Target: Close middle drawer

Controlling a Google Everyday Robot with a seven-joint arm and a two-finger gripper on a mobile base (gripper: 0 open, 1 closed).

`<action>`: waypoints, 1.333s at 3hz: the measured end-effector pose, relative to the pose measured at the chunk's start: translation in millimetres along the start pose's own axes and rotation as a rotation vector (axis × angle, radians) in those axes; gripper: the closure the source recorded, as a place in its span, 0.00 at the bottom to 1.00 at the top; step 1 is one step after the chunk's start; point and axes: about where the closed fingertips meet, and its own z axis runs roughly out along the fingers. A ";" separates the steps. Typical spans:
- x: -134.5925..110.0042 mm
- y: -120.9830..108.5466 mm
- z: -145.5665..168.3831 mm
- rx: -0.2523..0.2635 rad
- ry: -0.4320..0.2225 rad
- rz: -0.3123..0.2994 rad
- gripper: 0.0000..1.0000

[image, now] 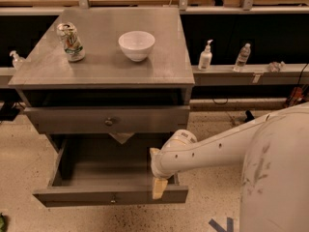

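The middle drawer is pulled far out of the grey cabinet. Its deep box looks empty. Its low front panel has a tiny knob at the centre. My gripper hangs at the right end of that panel, with its cream tip over the panel's top edge, partly inside the box. My white arm reaches in from the lower right. Above, the taller-fronted drawer with a larger knob looks shut.
On the cabinet top stand a drink can and a white bowl. Bottles stand on a ledge at the right, and another at the left. Blue tape marks the floor.
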 end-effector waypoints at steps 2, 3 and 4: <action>-0.1 14.4 29.6 -0.052 -0.152 0.063 0.00; 4.5 14.3 34.6 -0.076 -0.188 0.078 0.00; 6.9 13.5 39.0 -0.094 -0.188 0.078 0.04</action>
